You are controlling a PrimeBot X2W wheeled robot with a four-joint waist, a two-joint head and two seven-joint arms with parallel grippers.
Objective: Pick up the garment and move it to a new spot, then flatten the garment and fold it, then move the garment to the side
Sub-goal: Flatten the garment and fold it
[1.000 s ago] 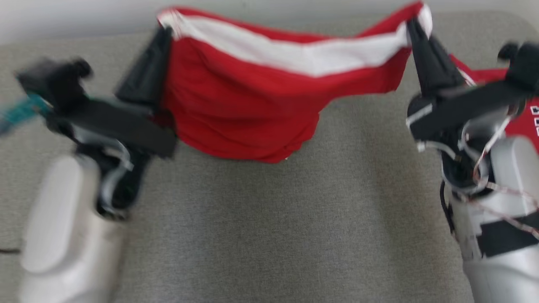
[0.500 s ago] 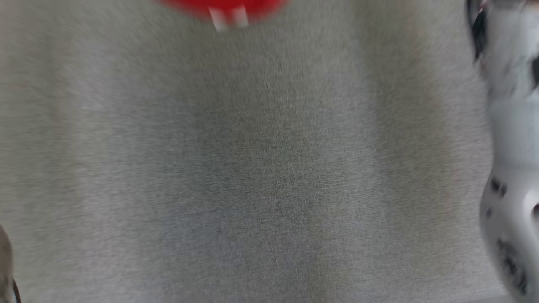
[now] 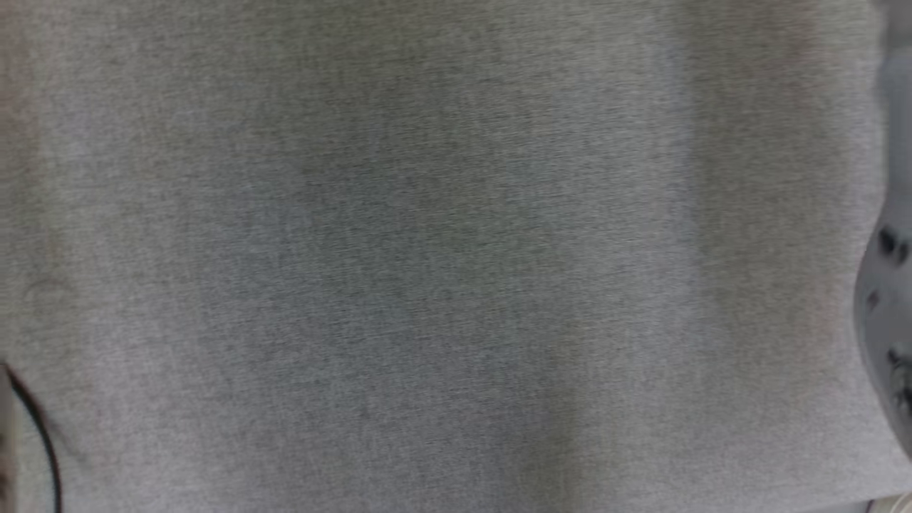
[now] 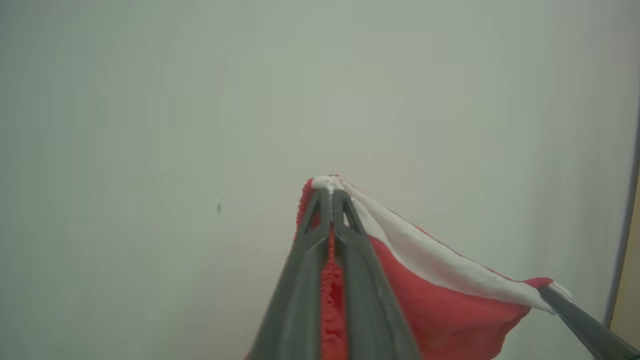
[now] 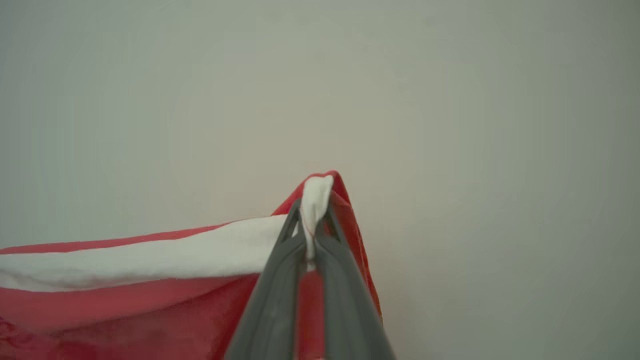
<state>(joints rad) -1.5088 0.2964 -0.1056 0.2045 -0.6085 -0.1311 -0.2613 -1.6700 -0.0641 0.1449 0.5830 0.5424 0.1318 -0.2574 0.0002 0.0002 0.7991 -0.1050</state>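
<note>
A grey, finely woven surface (image 3: 427, 249) spreads across the blurred head view. In the wrist views a plain pale wall (image 4: 150, 125) backs the garment (image 4: 440, 295), soft red knit with a white band along its top edge. It hangs stretched, its long axis running from the left wrist view's centre to its lower right. A pale forearm (image 3: 887, 299) curves along the head view's right edge. The left gripper (image 4: 330, 200) pinches one gathered corner tight. The right gripper (image 5: 310, 220) clamps the other at the white band. A thin black cable (image 3: 35, 427) arcs at the head view's lower left.
</note>
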